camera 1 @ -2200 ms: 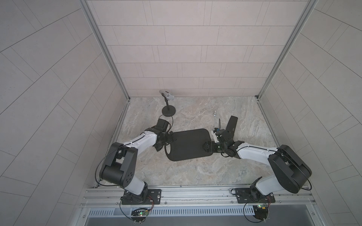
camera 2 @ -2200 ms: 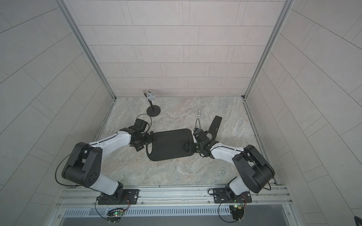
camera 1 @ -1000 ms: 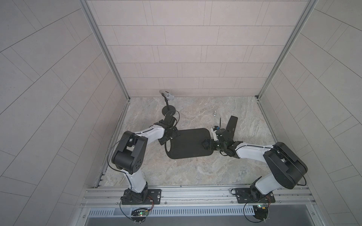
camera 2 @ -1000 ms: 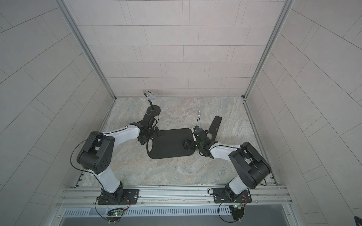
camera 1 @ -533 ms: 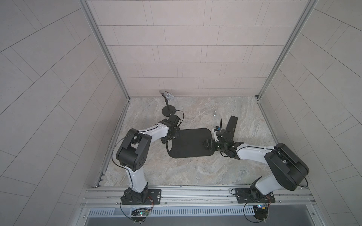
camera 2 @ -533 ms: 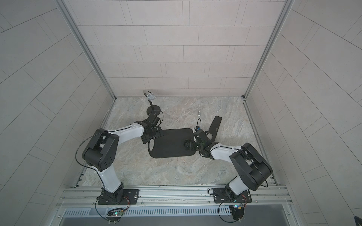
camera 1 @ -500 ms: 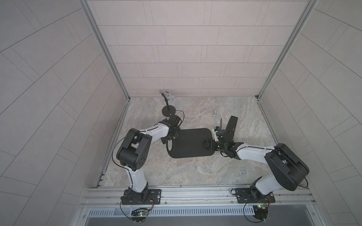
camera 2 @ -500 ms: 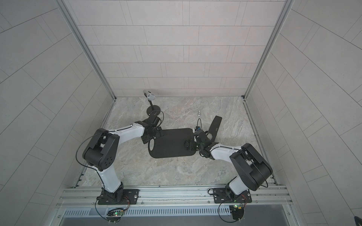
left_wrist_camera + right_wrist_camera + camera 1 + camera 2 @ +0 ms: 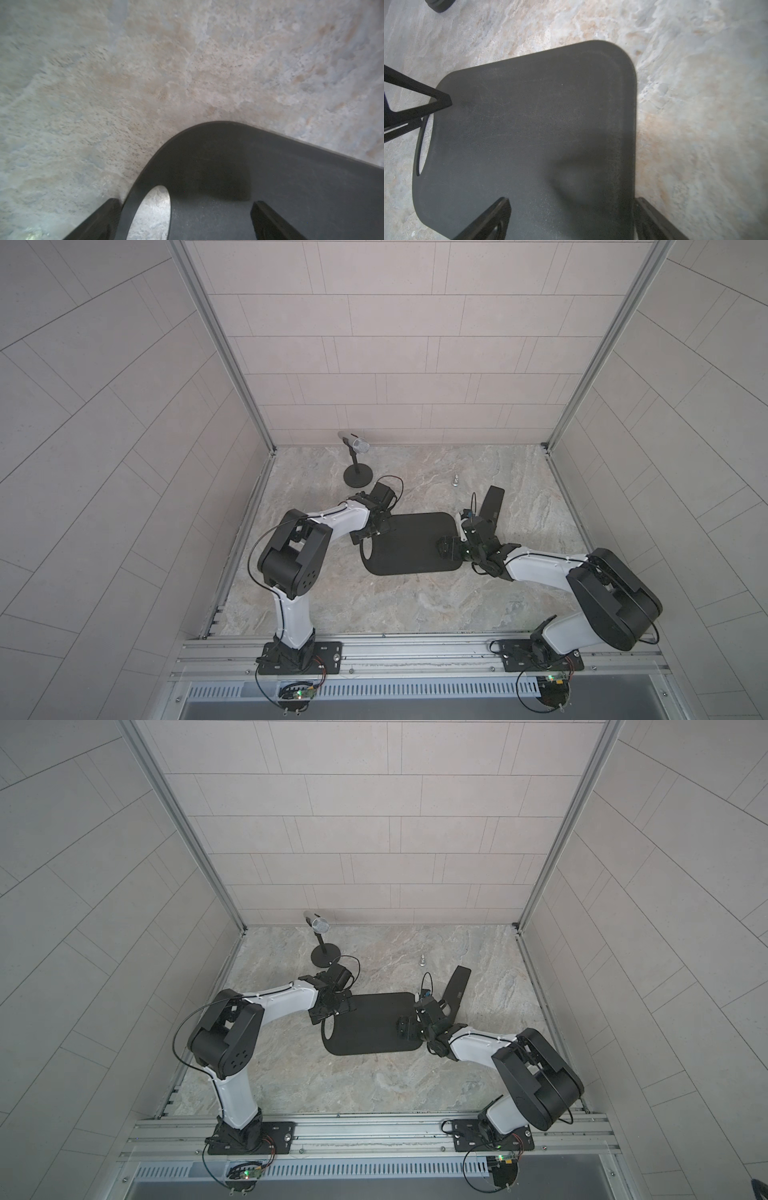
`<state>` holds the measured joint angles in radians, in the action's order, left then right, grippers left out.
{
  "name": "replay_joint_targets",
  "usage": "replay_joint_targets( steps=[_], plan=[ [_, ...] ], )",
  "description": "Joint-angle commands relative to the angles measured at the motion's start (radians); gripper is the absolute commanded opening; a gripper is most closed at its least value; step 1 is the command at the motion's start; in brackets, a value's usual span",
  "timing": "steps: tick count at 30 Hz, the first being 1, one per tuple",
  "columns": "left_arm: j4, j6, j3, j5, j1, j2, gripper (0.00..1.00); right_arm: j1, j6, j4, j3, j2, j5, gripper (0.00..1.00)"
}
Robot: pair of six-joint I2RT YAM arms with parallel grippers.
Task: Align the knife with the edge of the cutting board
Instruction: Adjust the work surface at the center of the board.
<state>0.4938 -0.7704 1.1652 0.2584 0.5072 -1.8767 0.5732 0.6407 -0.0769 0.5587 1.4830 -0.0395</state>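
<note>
The left fingers are standing wide apart, gripping nothing, straddling the rounded rim beside the oval hole of the matte-black cutting board. The right fingers are gaping just as wide and empty across its opposite short edge. The flat all-black knife is lying slantwise on the veined, stone-look bench just beyond that end.

Matte-black cutting board, black knife, marbled grey-beige tabletop, pale grey tiled walls
</note>
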Motion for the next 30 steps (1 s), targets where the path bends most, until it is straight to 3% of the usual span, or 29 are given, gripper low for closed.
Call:
replay_joint_targets(
  steps=[1, 30],
  plan=[
    [-0.019, -0.045, 0.009, -0.205, 0.048, -0.067, 1.0, 0.007, 0.048, 0.237, -0.073, 0.055, -0.076, 0.93],
    [0.03, -0.026, 0.074, -0.198, 0.054, -0.093, 1.0, 0.004, 0.06, 0.275, -0.08, -0.002, -0.057, 0.93]
  ],
)
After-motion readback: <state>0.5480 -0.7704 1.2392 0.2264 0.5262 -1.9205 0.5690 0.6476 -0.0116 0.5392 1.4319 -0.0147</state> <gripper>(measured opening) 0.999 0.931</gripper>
